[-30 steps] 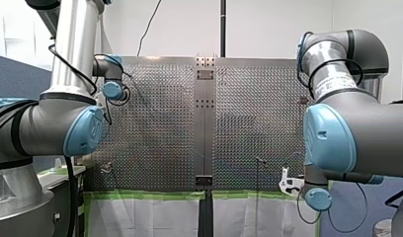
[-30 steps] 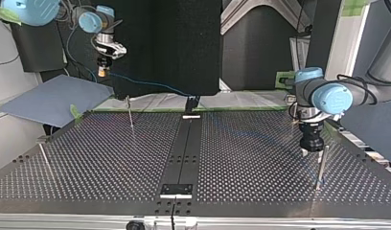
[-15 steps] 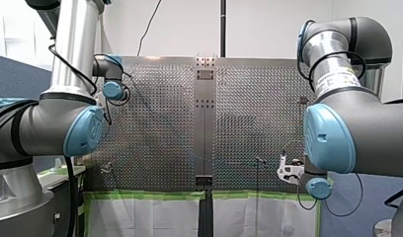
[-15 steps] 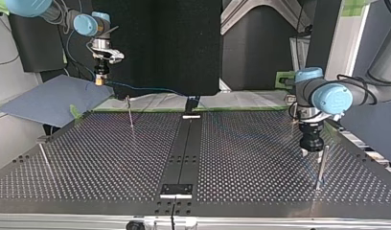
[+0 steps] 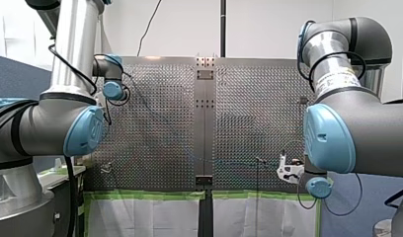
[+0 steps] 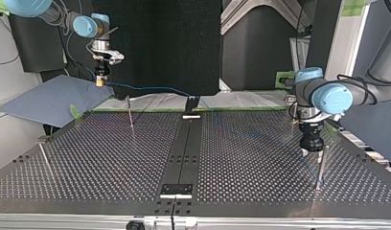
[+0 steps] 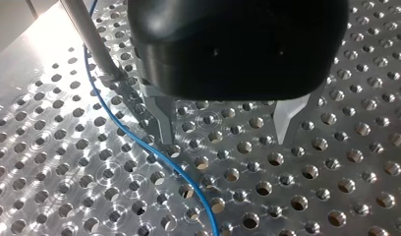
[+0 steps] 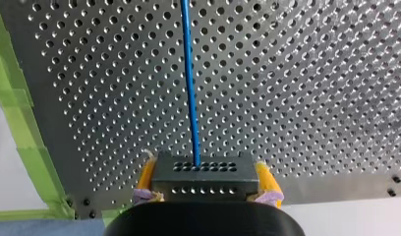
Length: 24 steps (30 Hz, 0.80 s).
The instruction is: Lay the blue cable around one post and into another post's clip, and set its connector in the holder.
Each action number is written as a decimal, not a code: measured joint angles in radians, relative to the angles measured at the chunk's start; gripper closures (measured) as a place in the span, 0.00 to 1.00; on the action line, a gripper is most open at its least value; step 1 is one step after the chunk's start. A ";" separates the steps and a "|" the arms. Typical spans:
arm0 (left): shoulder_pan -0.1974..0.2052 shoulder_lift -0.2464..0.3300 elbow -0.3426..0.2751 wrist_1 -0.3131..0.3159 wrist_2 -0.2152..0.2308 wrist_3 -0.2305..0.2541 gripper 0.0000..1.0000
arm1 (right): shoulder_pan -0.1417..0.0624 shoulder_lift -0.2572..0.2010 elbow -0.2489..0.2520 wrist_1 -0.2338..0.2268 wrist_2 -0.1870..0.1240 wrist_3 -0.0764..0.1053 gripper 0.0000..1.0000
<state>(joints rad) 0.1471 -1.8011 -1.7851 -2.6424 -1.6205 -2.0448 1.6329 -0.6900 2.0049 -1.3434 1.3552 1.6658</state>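
Note:
My right gripper (image 8: 205, 194) is shut on a dark perforated connector block (image 8: 203, 176), its yellow pads (image 8: 146, 178) on either side. The blue cable (image 8: 189, 83) runs straight out of the block over the perforated table. In the top view my right gripper (image 6: 101, 72) hangs past the table's far left corner, and the cable (image 6: 150, 88) stretches from it toward the black holder (image 6: 191, 102). My left gripper (image 7: 223, 140) stands open just above the plate, next to a metal post (image 7: 90, 39). The cable (image 7: 154, 152) lies on the plate beside one metal finger (image 7: 161, 123), not between the two.
A thin post (image 6: 130, 113) stands near the far edge at the top view's left, another (image 6: 45, 160) at the left edge, and a third (image 6: 320, 165) beside my left gripper (image 6: 311, 143). A black rail (image 6: 184, 148) runs down the middle. Green tape (image 8: 21, 123) lines the table edge.
My right gripper moved toward the table's far edge with the connector, drawing the cable straighter. It has held still for the last half second. My left arm has not moved.

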 joint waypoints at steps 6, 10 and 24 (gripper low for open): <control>-0.001 0.000 0.000 -0.005 0.000 0.000 0.00 | -0.005 0.003 -0.014 0.010 -0.046 0.006 1.00; -0.005 0.000 0.000 -0.010 0.000 0.000 0.00 | -0.011 0.004 -0.023 0.028 -0.074 0.003 1.00; -0.019 0.000 0.000 -0.014 -0.002 -0.041 0.00 | -0.028 0.007 -0.031 0.082 -0.080 0.009 1.00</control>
<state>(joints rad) 0.1277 -1.8010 -1.7851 -2.6562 -1.6230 -2.0855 1.6054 -0.6835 1.9739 -1.2610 1.2756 1.6748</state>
